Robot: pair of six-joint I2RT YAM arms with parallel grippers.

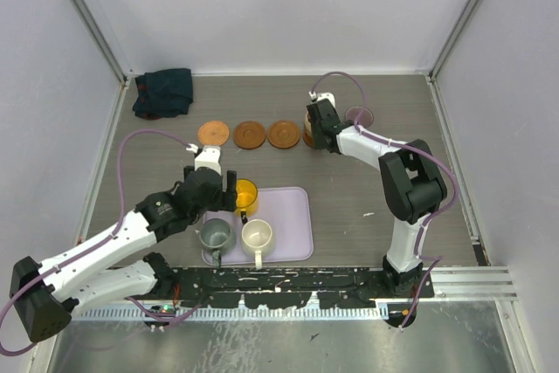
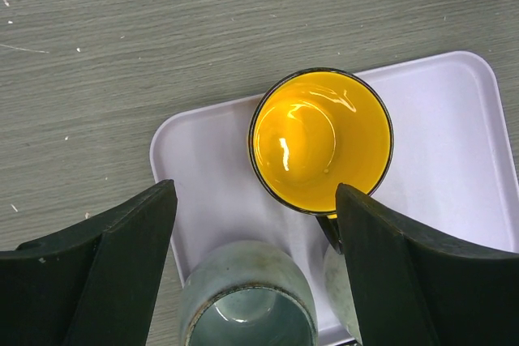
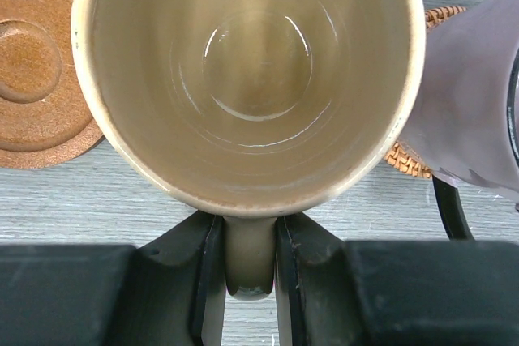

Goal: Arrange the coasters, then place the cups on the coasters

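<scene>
Three bare coasters [image 1: 249, 134] lie in a row at the back. My right gripper [image 1: 314, 128] is shut on the tan cup's handle [image 3: 250, 261], holding the tan cup [image 3: 247, 79] upright at the row's right end, beside one coaster [image 3: 32, 62]. The mauve cup [image 3: 470, 95] stands on a woven-edged coaster [image 3: 405, 160] just right of it. The yellow cup [image 2: 320, 139], the grey-green cup [image 2: 247, 301] and the white cup [image 1: 257, 234] stand on the lavender tray [image 1: 293, 216]. My left gripper [image 2: 255, 265] hangs open over the tray, with nothing gripped.
A dark folded cloth [image 1: 163, 92] lies at the back left corner. White walls with metal rails close the table on the left, back and right. The tray sits close to the arm bases at the near edge.
</scene>
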